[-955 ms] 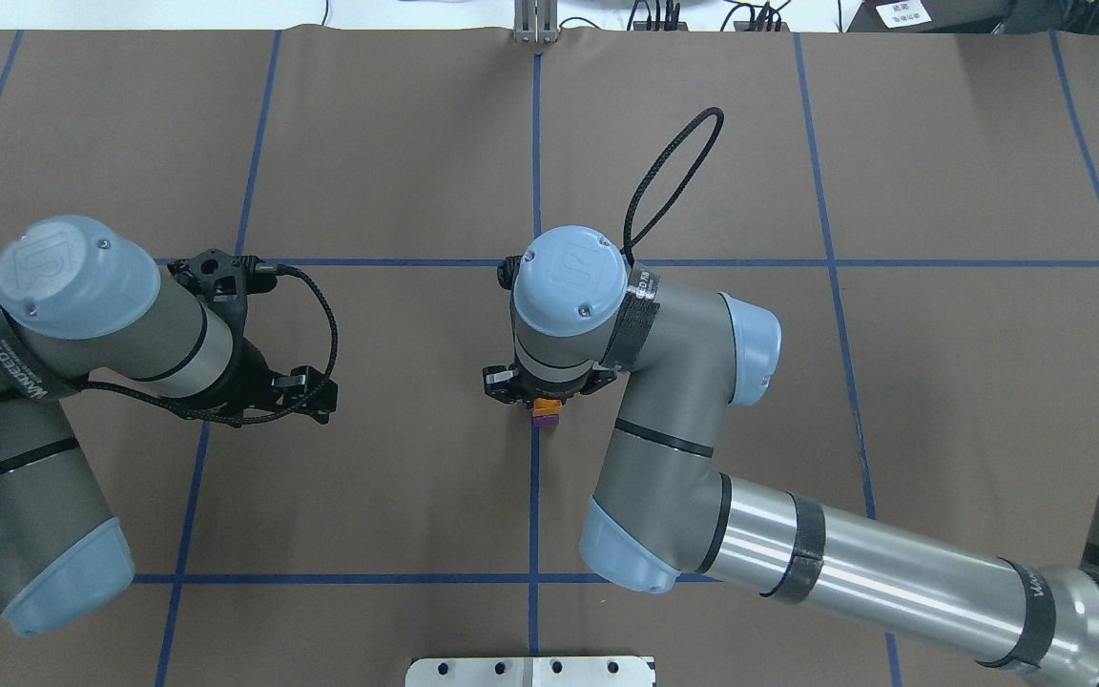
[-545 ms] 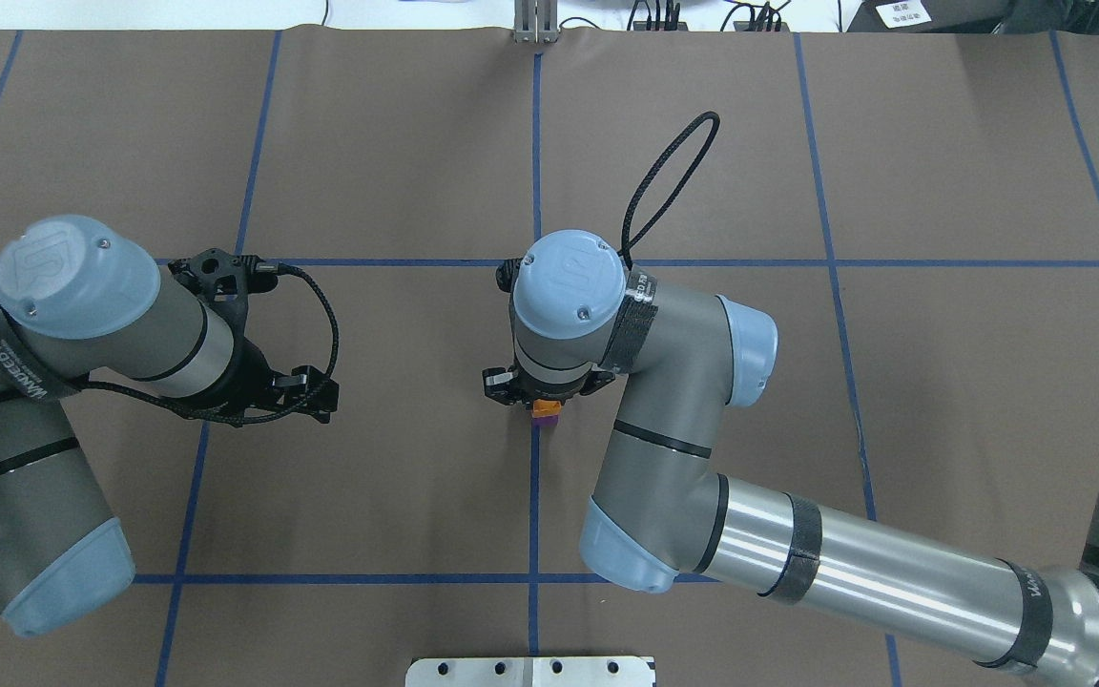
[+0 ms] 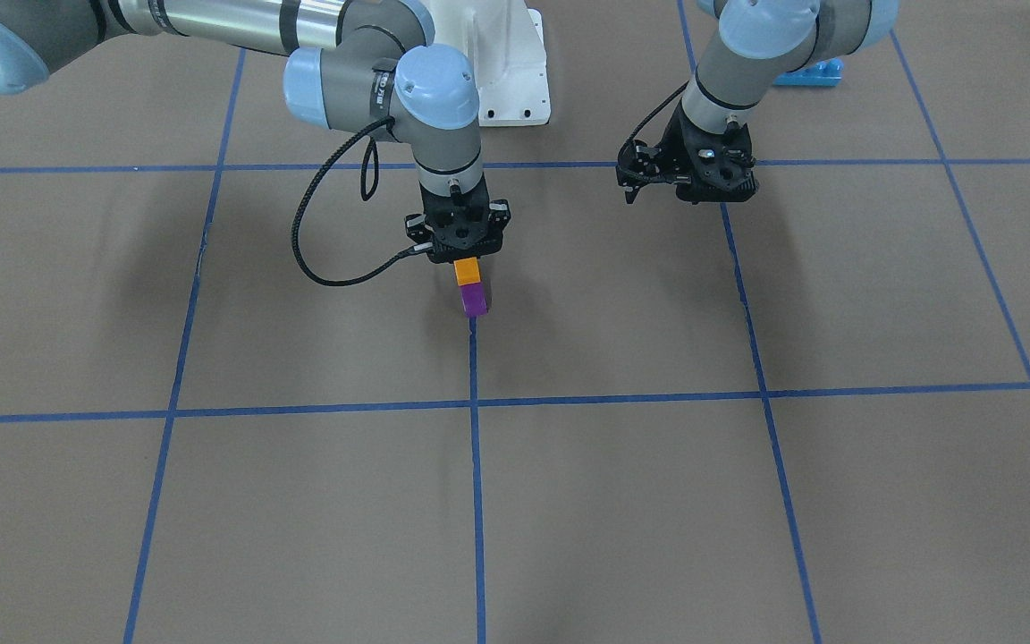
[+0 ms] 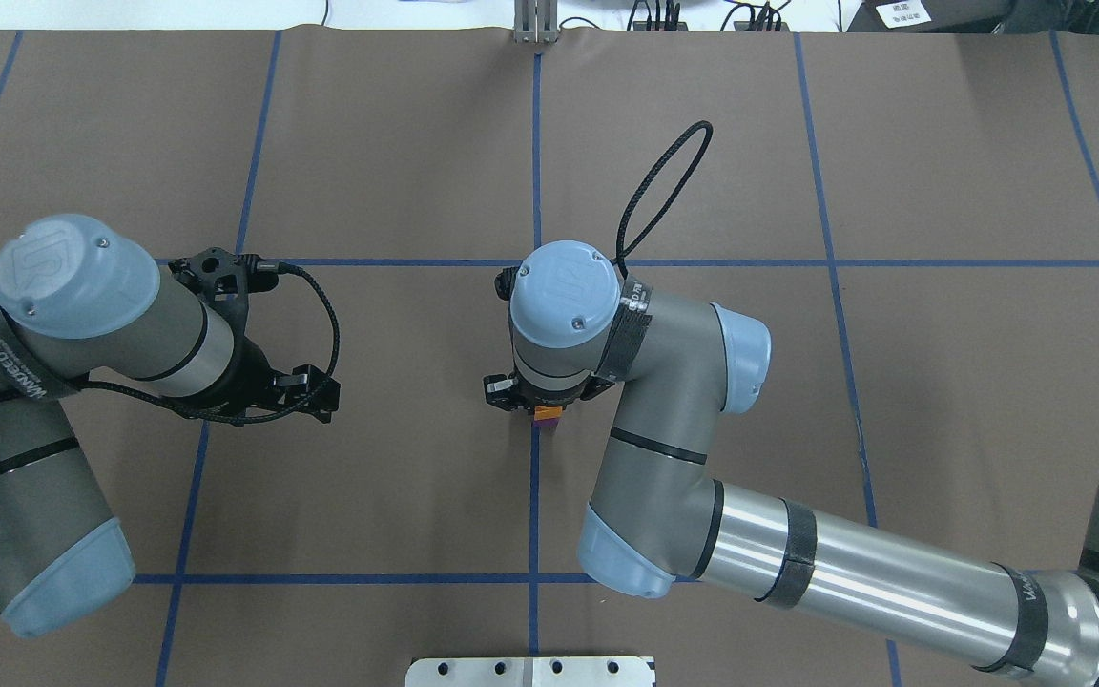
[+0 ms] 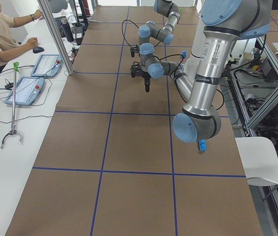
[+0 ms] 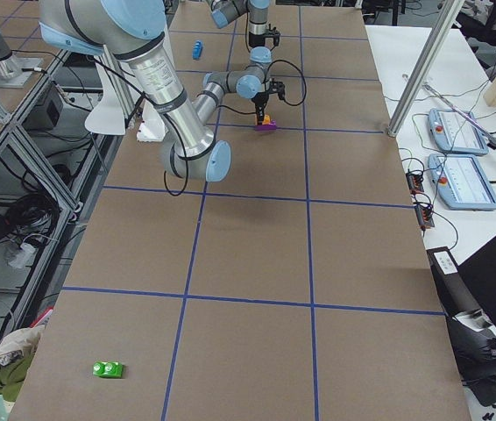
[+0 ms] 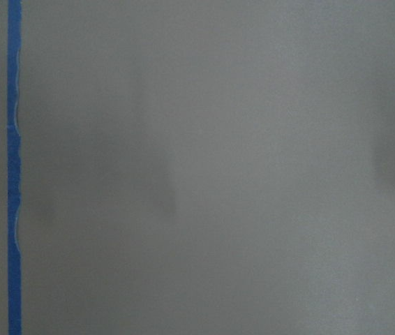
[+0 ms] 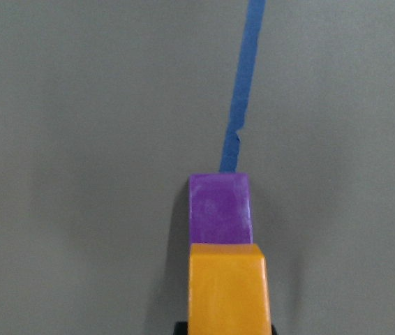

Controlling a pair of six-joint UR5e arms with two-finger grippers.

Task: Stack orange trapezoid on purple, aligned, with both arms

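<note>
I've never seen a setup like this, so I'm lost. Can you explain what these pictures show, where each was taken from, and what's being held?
It is a robot: a left arm and a right arm over a brown table gridded with blue tape. One picture faces the robot, one looks down from behind it, two look from the table's ends, and two come from wrist cameras. The right gripper holds the orange trapezoid directly on or just above the purple block; I cannot tell if it is seated. The left gripper hangs aside over plain tabletop. A green block lies far away.
</note>
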